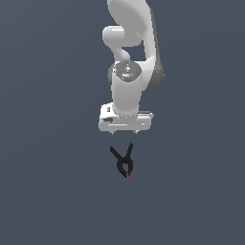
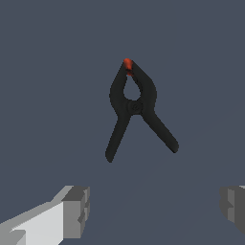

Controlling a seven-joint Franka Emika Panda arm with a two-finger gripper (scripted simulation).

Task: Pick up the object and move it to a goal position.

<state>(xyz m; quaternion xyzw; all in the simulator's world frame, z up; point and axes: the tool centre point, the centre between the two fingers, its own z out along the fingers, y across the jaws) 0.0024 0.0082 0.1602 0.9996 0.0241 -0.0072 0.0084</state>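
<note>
- Your gripper (image 1: 124, 130) is hanging over the floor with its two fingers (image 2: 76, 210) spread wide apart, and it is holding nothing.
- In the wrist view you are seeing one finger at each side, with plain floor (image 2: 43, 95) showing between them.
- The clamp (image 1: 123, 163) is lying flat on the floor. In the exterior view it is sitting just past the gripper toward 6 o'clock, and nothing is touching it.
- You are at the very start of the job. The clamp is not picked up yet.
- You are still needing to come down, line the fingers up around the clamp, squeeze, lift, and carry it to the goal spot. No goal mark is showing in either picture, so you cannot tell where that spot is.
- In the exterior view the red tip (image 1: 128, 176) is pointing to about 6 o'clock, away from the gripper.
- The two black handles (image 1: 116, 154) are opening like a V toward about 11 and 1 o'clock, back toward the gripper.
- Its long line is running from 12 to 6 o'clock, leaning just a little.
</note>
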